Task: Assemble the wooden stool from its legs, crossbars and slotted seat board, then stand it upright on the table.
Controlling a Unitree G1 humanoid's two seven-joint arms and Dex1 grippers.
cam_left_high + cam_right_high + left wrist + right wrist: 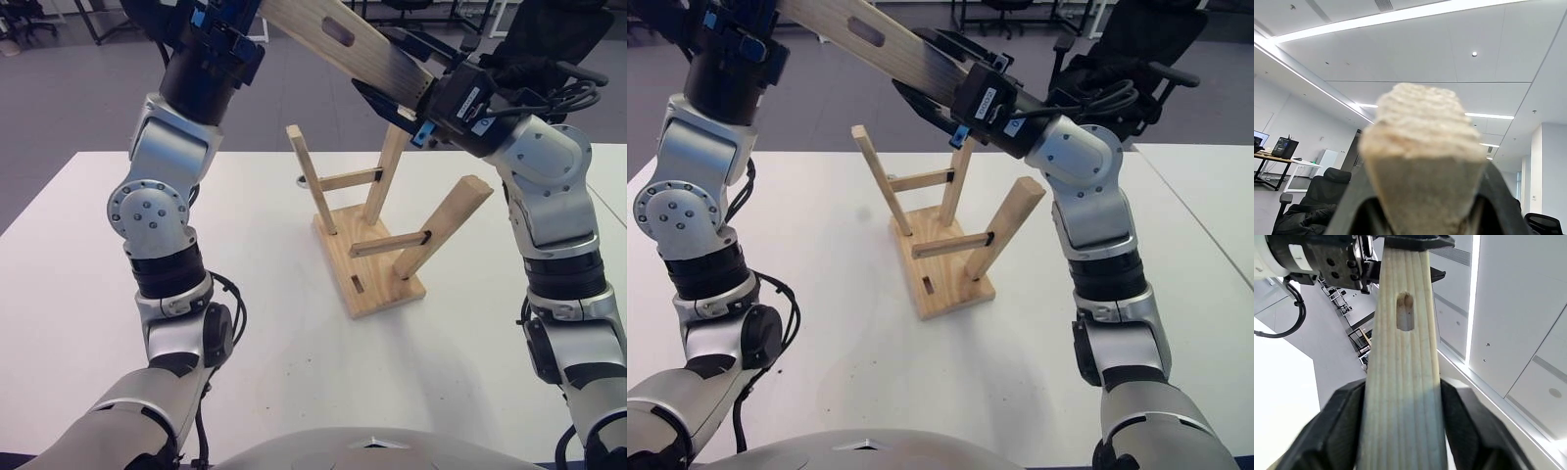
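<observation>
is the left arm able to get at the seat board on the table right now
Probably not yet: the left gripper is shut on a loose leg held high above the seat board, with the right gripper on its other end.

a: leg (1403,357) colour?
b: pale tan wood, straight grain stripes lengthwise, one dark slot.
a: seat board (372,294)?
b: same light tan, small dark slot. crossbars (387,244) tan, dark marks at the ends.
a: table (78,245)?
b: plain white, no pattern.
a: grippers?
b: right gripper (1400,431) black, blue clip, white label. left gripper (1422,205) dark grey to black, blue bits.
a: chair (549,39) behind?
b: black.
</observation>
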